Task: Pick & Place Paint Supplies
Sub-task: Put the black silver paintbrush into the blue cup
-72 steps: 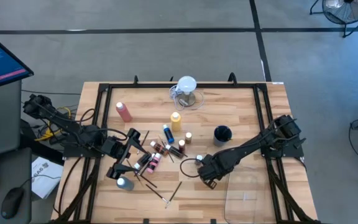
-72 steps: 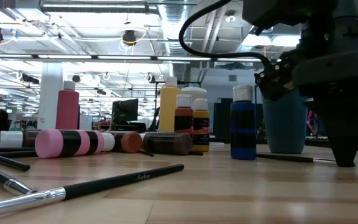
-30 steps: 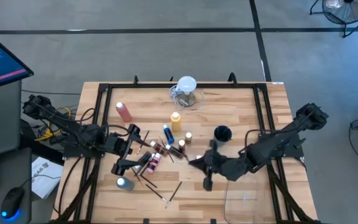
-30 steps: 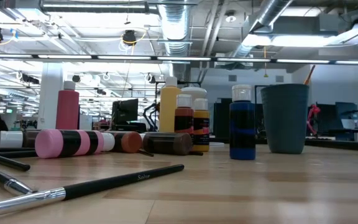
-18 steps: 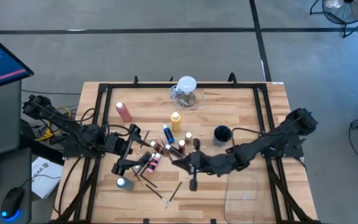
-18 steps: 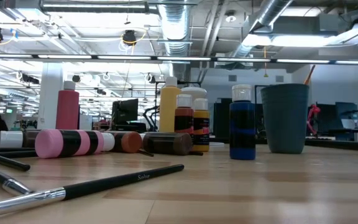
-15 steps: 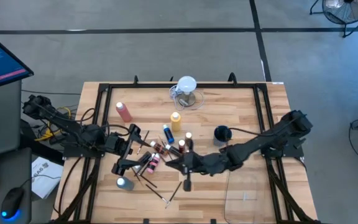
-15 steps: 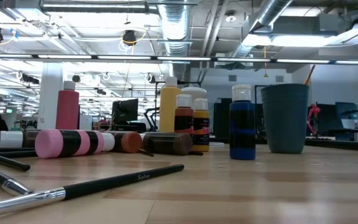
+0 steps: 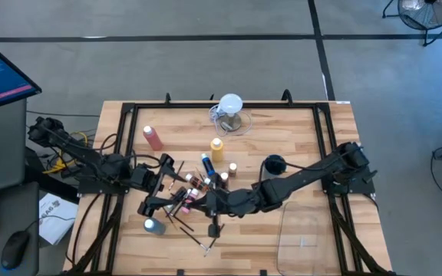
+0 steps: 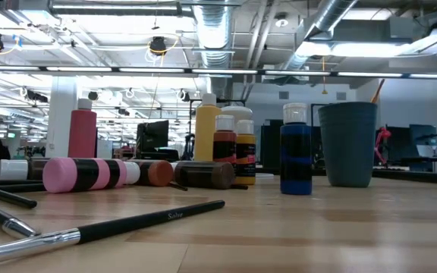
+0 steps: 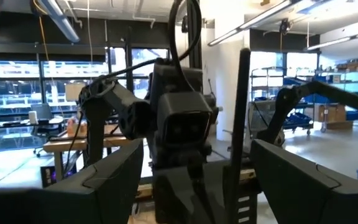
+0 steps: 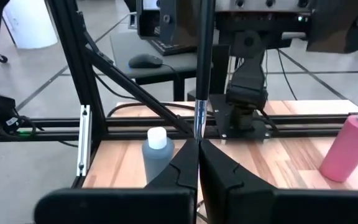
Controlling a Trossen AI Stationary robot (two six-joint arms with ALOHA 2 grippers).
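High view shows the right gripper [image 9: 215, 217] reaching across the table [image 9: 305, 126] over the paint bottles [image 9: 194, 188], its fingers pressed together on a thin paintbrush [image 12: 202, 68] held upright. The left gripper [image 9: 162, 189] is held high above the table with its fingers spread wide.
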